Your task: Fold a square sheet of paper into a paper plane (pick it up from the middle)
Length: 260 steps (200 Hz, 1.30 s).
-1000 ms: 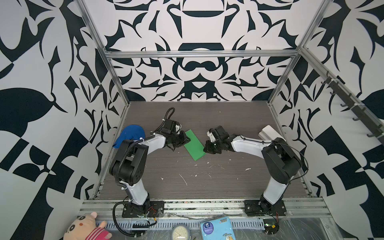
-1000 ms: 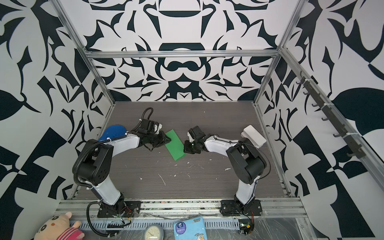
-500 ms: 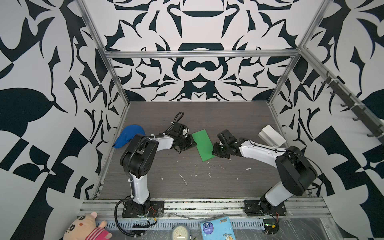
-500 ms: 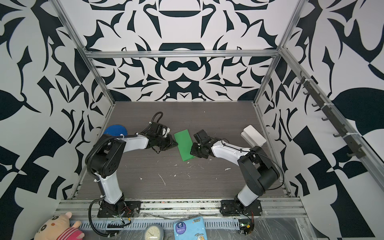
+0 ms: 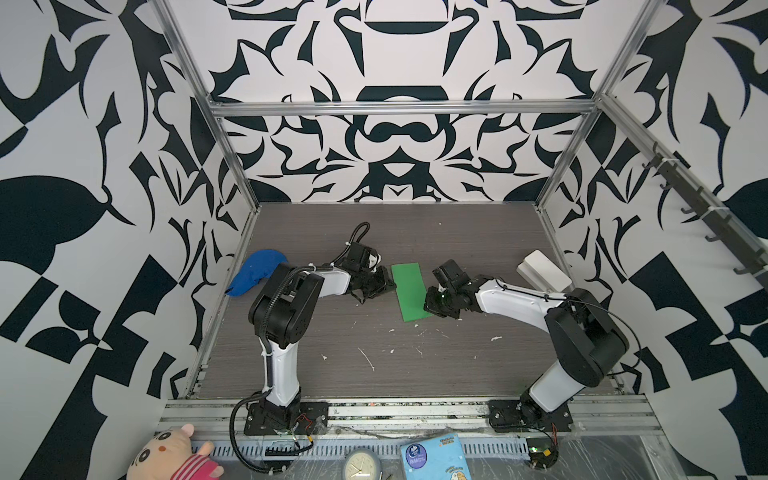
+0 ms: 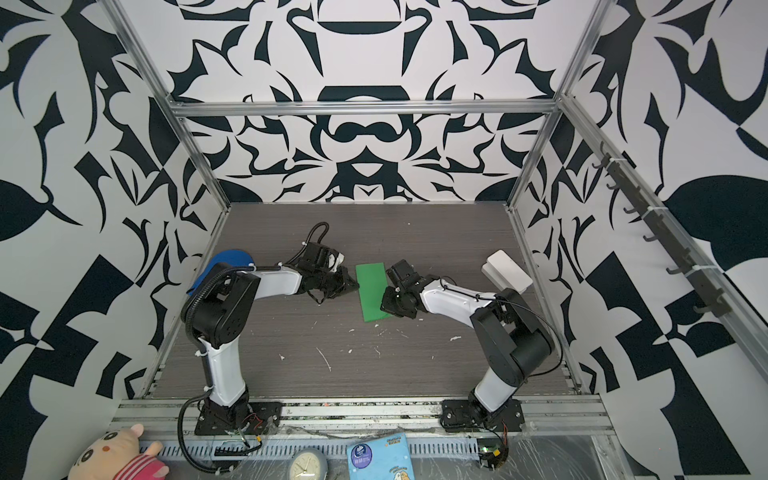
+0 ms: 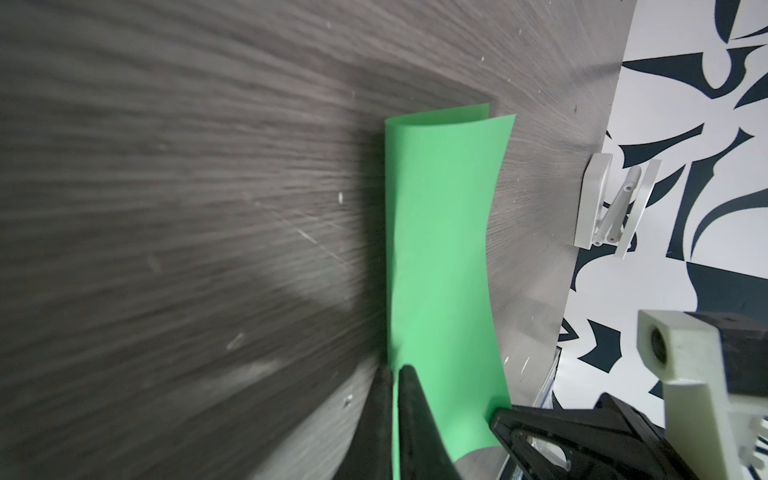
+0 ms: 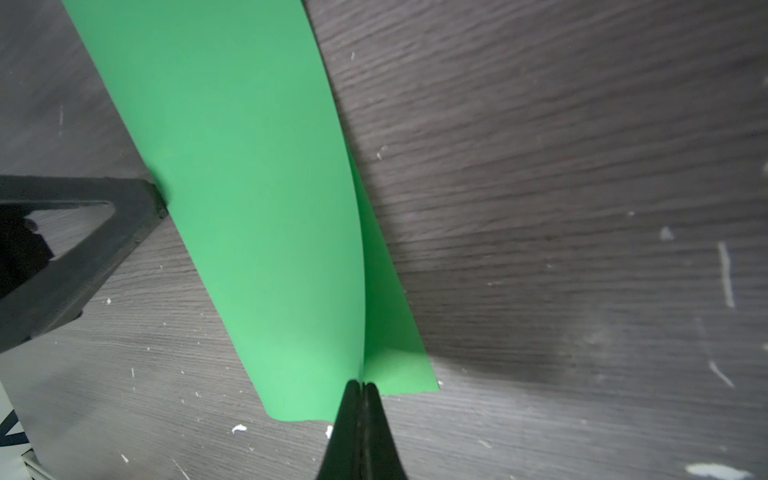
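1. The paper (image 5: 409, 291) is doubled over into a long green rectangle. In both top views it sits mid-table between the two arms (image 6: 372, 291).
2. The left pincer (image 5: 390, 285) is at the paper's left long edge. In the left wrist view its black fingers (image 7: 415, 415) stand almost together with a thin strip of green between them, nipping that rounded edge.
3. The right pincer (image 5: 428, 300) is at the opposite long edge, toward the near end. The right wrist view shows it (image 8: 361, 384) clamped tight where the two layers meet.
4. The fold is loose: at one short end the layers (image 7: 440, 120) bow apart in an open loop.
5. The paper throws a dark shadow on the table (image 5: 374, 374). I cannot tell whether any part of it touches the table.
6. A blue cap (image 5: 257, 276) lies at the table's left side.
7. A white block (image 5: 544, 272) leans at the right wall.
8. White scraps (image 5: 368, 359) dot the table nearer the arm bases.
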Available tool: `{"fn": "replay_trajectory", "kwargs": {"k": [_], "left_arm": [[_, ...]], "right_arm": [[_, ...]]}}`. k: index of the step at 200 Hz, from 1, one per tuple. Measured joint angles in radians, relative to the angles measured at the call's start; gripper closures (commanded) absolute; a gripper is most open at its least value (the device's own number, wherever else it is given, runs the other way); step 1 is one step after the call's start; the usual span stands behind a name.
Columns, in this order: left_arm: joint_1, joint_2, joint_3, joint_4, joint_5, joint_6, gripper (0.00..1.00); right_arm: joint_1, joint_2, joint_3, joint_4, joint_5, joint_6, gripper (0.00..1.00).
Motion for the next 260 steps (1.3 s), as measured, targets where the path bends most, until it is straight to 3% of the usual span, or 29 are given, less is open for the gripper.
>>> {"fn": "replay_trajectory", "kwargs": {"k": [20,47,112,167,260], "left_arm": [[0.0,-0.015,-0.005,-0.01,-0.037,0.008,0.78],[-0.002,-0.057,-0.006,-0.027,-0.084,0.011,0.77],[-0.014,-0.062,0.003,-0.026,-0.055,0.018,0.89],[-0.017,0.033,0.026,-0.031,-0.008,0.015,0.91],[-0.017,0.051,0.077,-0.103,-0.01,0.043,0.91]], "right_arm": [[0.0,0.0,0.006,-0.001,0.001,0.0,1.0],[0.0,0.0,0.007,-0.002,0.002,0.0,1.0],[0.0,0.0,0.007,-0.004,0.002,-0.001,1.0],[0.0,0.002,0.02,-0.003,-0.016,-0.003,1.0],[0.0,0.058,0.089,0.075,-0.127,-0.032,1.0]]}}
